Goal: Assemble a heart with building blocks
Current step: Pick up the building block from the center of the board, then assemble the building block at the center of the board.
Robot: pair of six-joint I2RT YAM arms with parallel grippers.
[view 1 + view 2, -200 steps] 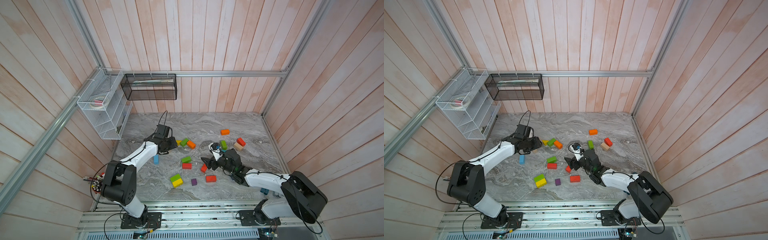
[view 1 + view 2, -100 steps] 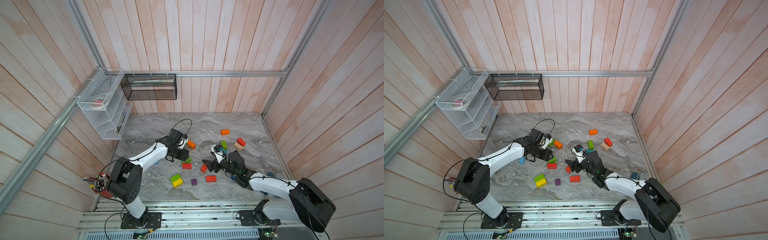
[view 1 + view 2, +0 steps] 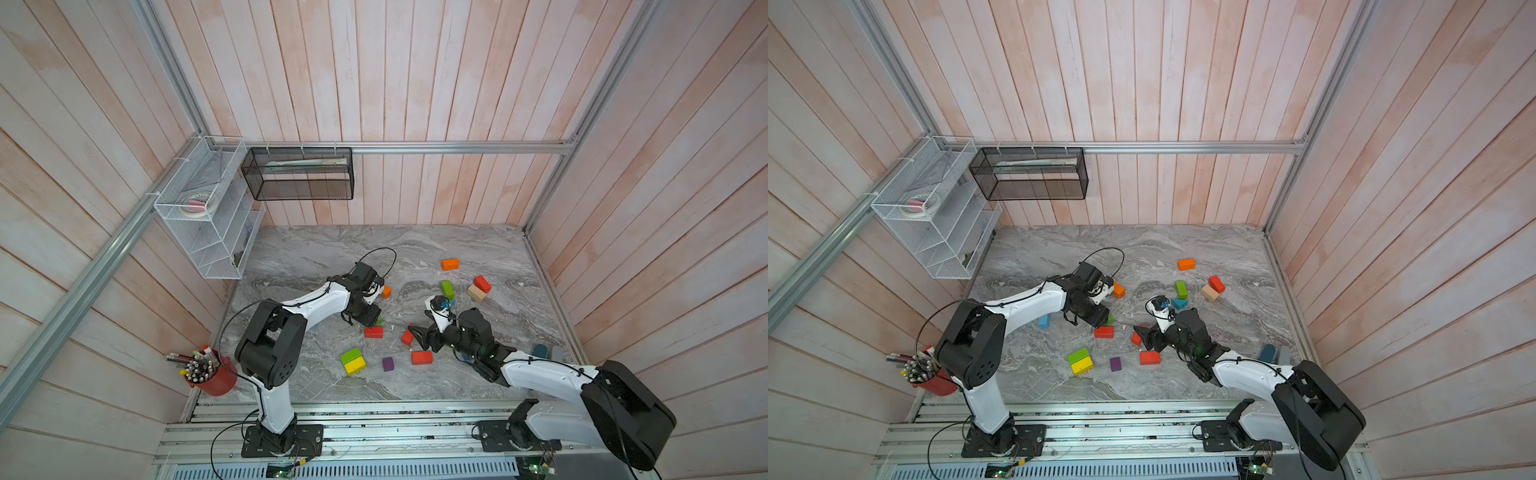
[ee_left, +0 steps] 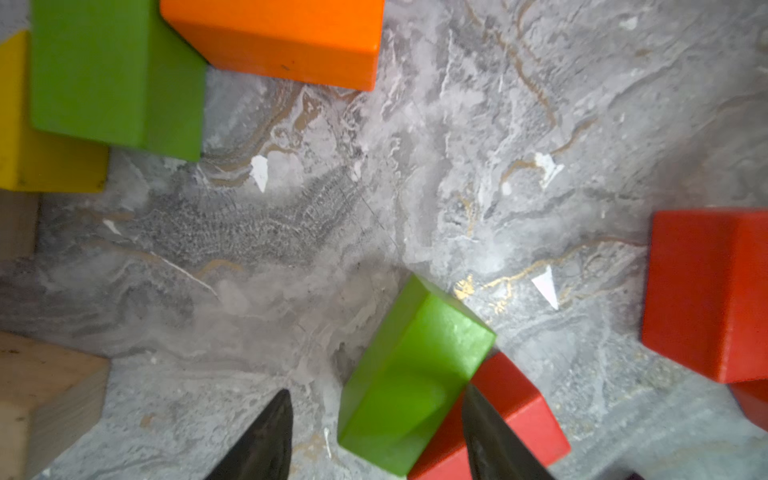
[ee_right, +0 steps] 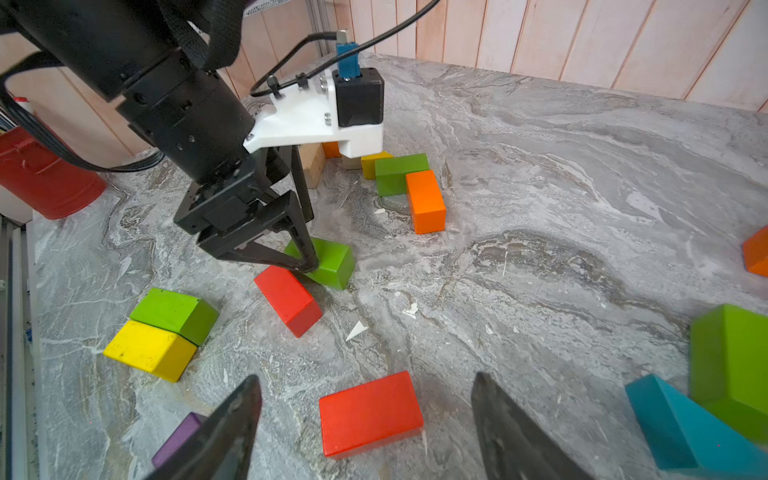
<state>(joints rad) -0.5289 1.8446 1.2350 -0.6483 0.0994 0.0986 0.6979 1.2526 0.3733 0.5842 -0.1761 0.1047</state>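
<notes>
- Left pincer [image 4: 376, 390]: jaws apart, straddling green brick [image 4: 411, 374]. One fingertip touches its edge, gap on the other side, so not clamped.
- Green brick lies on worktop [image 4: 457, 166], touching red brick [image 4: 511, 415].
- Right pincer [image 5: 365, 376]: wide, empty, low over worktop. Flat red block [image 5: 370, 411] lies just ahead btwn the fingers, apart from both.
- Green/yellow pair [image 3: 352, 361] touching each other, purple cube [image 3: 387, 363] near them.
- Teal wedge [image 5: 681, 424] beside right arm.
- Orange brick [image 3: 450, 264] well apart, toward back wall.
</notes>
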